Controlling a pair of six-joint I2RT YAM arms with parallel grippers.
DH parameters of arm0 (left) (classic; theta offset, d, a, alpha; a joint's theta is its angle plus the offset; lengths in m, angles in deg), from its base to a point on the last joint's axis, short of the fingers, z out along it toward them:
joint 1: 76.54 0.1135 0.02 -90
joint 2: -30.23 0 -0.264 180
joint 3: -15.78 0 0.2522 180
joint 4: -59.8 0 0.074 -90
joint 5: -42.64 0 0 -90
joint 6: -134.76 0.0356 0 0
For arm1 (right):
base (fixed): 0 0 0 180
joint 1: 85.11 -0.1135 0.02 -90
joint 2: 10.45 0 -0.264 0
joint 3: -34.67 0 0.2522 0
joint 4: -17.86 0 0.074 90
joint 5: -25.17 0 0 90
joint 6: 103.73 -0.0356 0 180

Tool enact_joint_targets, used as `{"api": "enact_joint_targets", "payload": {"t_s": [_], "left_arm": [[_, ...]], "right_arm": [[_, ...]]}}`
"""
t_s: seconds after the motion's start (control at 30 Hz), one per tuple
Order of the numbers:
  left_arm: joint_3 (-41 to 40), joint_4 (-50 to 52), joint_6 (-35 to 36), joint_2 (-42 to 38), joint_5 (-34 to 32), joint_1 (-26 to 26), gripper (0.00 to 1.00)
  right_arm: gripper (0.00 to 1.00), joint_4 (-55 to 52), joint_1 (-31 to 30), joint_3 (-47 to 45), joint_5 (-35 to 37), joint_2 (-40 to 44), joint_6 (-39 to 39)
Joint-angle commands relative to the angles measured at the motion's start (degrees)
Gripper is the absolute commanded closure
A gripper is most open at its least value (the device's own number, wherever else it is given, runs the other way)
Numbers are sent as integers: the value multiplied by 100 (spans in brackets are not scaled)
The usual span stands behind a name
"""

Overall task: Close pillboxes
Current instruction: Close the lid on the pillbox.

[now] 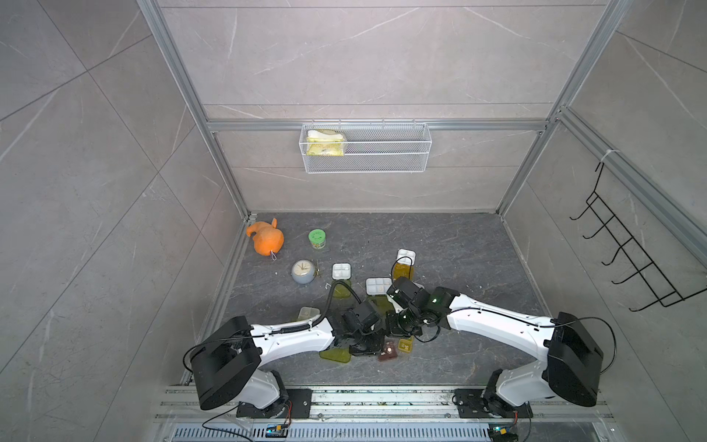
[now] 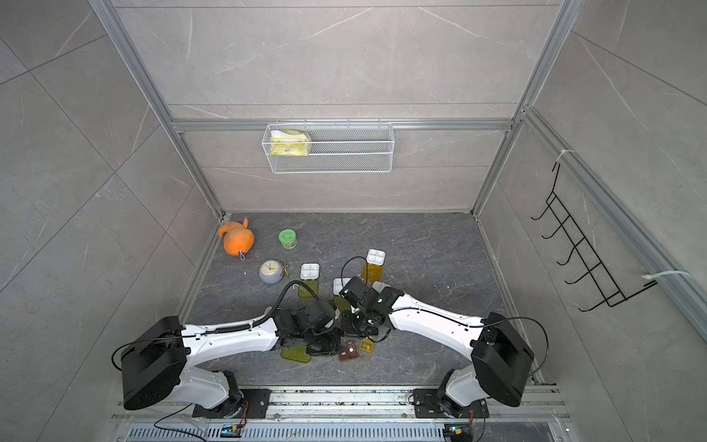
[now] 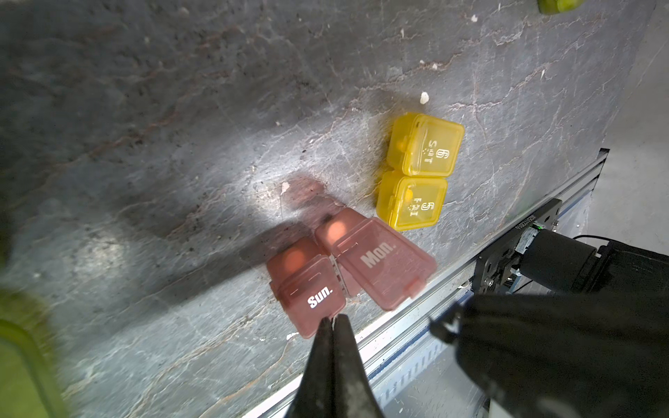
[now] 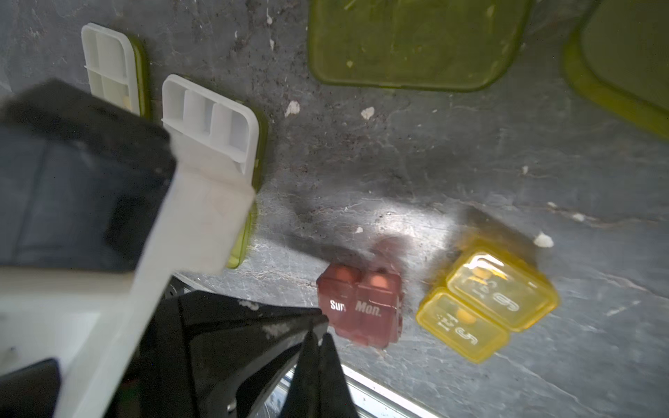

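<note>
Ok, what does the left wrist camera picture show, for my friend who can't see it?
The left hand, pinched shut, points its tips at the edge of a small reddish-brown pillbox marked Sun. and Mon. A small yellow pillbox lies beside it on the dark stone table.

Pillboxes at mid-desk, other things at the back left.
The Sun./Mon. pillbox lies near the front of the desk, with the pillbox marked 5 and 6 just beside it on the right. Most of the other pillboxes lie behind them. The clock, jar and toy sit at the back left, and a wire basket hangs on the rear wall.
</note>
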Motion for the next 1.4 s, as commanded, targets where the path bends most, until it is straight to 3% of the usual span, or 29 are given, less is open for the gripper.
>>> {"api": "enact_joint_targets", "payload": {"t_s": [0.0,1.37], "left_arm": [[8,-8,-94,-152,-81,-19,97],[-198,-395,-315,303,40,-52,100]], "right_arm": [[100,201,48,-152,-125,-119,51],[100,277,110,-1067,-72,582,-244]]}}
